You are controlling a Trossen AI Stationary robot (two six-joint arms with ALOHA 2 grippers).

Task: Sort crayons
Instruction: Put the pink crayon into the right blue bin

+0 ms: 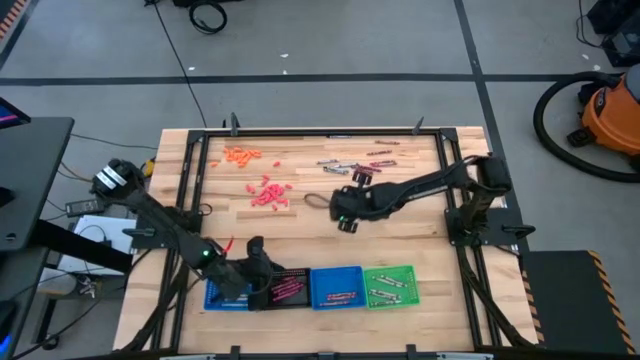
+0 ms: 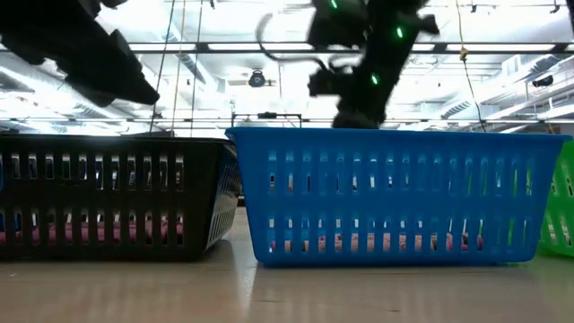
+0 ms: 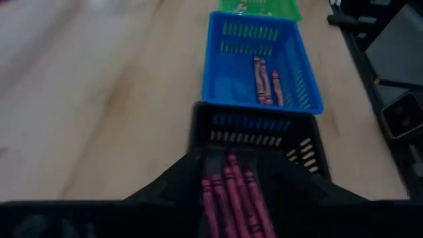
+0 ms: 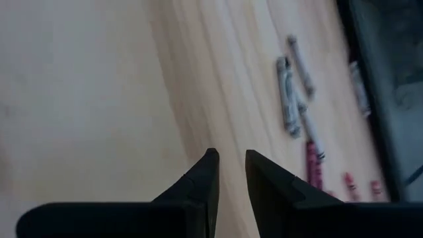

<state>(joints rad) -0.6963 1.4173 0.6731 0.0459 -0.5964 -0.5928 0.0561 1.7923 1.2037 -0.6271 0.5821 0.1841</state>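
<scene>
My left gripper point(image 1: 260, 268) hangs open over the black tray point(image 1: 283, 290); in the left wrist view point(image 3: 231, 178) several magenta crayons point(image 3: 231, 198) lie in that tray between the fingers. My right gripper point(image 1: 345, 220) hovers over bare wood at the table's middle, its fingers a narrow gap apart and empty point(image 4: 230, 160). Grey and maroon crayons point(image 1: 355, 165) lie on the table beyond it and show in the right wrist view point(image 4: 294, 99). Short pink pieces and orange ones point(image 1: 242, 154) lie in loose piles at the far left.
A blue tray point(image 1: 336, 287) holding a few crayons and a green tray point(image 1: 390, 285) holding grey ones stand right of the black tray along the near edge. Another blue tray point(image 1: 222, 297) shows under the left arm. A dark frame point(image 1: 200, 140) borders the table.
</scene>
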